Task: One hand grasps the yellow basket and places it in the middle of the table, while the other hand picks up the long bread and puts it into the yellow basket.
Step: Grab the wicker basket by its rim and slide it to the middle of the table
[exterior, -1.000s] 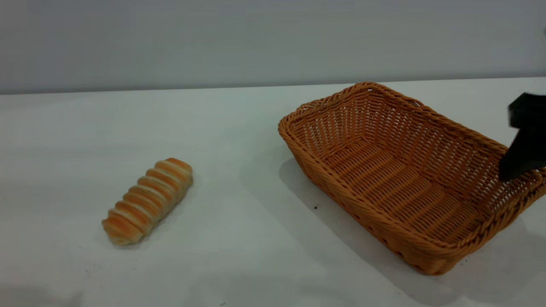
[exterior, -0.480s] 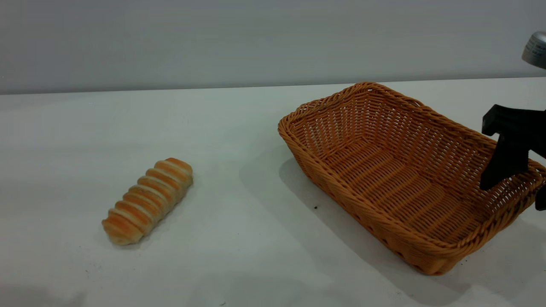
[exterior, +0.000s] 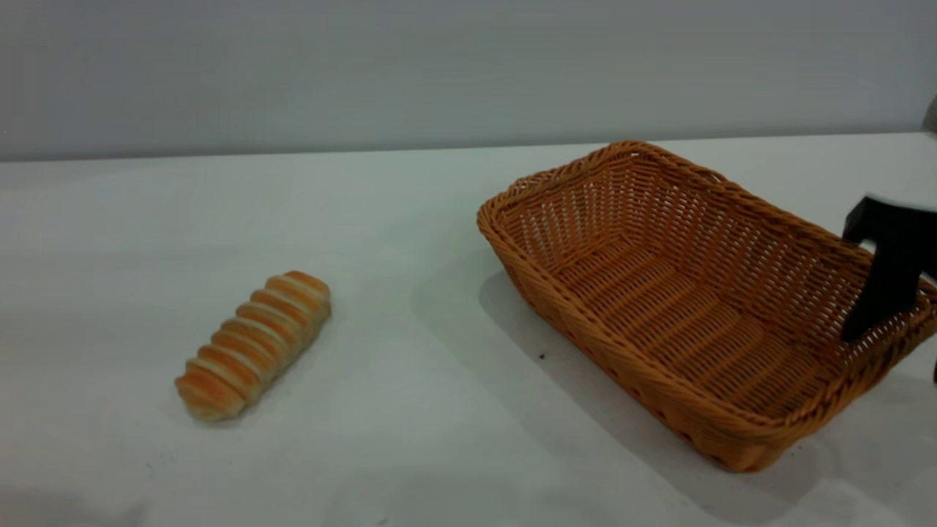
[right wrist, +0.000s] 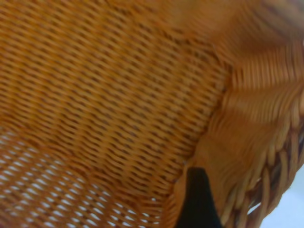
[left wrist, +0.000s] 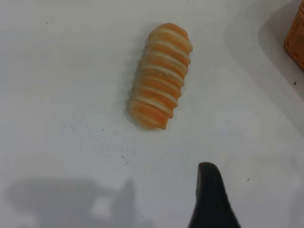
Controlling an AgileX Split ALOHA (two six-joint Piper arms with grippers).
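Observation:
The yellow basket (exterior: pixel 659 307) stands on the table (exterior: pixel 410 410) at the right, set at an angle. My right gripper (exterior: pixel 894 351) is open and straddles the basket's right end rim. One finger (exterior: pixel 882 285) is inside against the wall, and the other is only just visible outside at the picture's edge. The right wrist view shows the inner finger (right wrist: pixel 197 202) against the weave (right wrist: pixel 109 95). The long bread (exterior: pixel 252 344) lies on the table at the left. My left gripper (left wrist: pixel 223 209) hovers open above the table a short way from the bread (left wrist: pixel 160 95), holding nothing.
The basket's corner (left wrist: pixel 297 38) shows at the edge of the left wrist view. A grey wall runs behind the table's far edge. A few dark specks lie on the tabletop, one (exterior: pixel 542 356) by the basket's front side.
My right gripper has come down at the basket's right end, and its inner finger now sits lower against the wall. The basket and the bread have not moved.

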